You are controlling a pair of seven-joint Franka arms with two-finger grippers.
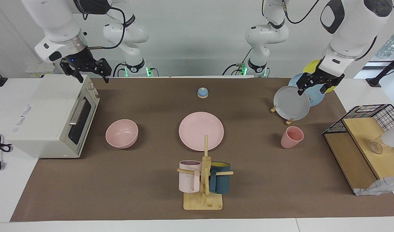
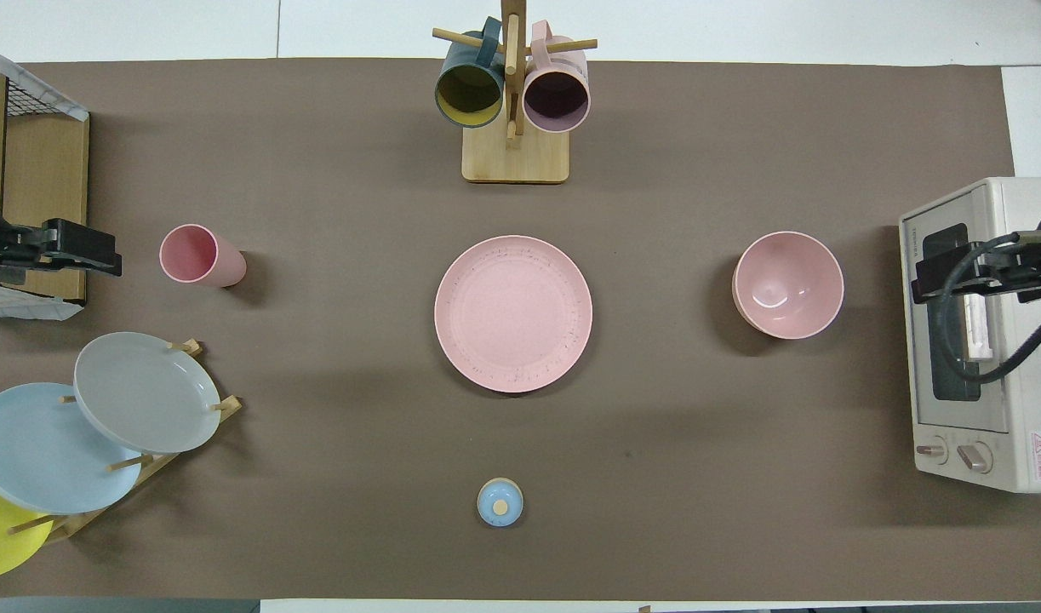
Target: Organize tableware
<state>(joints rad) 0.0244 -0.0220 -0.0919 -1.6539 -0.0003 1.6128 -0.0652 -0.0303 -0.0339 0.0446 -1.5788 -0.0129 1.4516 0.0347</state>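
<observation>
The pink plate (image 1: 201, 130) lies flat at the middle of the table, also in the overhead view (image 2: 513, 313). The pink bowl (image 1: 121, 133) stands upright toward the right arm's end, in front of the toaster oven (image 2: 788, 285). The pink cup (image 1: 292, 137) stands upright toward the left arm's end (image 2: 201, 255). My right gripper (image 1: 93, 77) hangs open and empty over the oven's top (image 2: 954, 281). My left gripper (image 1: 314, 87) hangs open and empty near the plate rack (image 2: 77, 251). Both are apart from the pink set.
A toaster oven (image 1: 48, 116) sits at the right arm's end. A rack with a grey plate (image 1: 292, 103), a blue one and a yellow one stands near the left arm. A mug tree (image 1: 203, 180) stands farther out than the plate. A small blue bell (image 1: 203, 92) and a wire shelf (image 1: 364, 141) are also there.
</observation>
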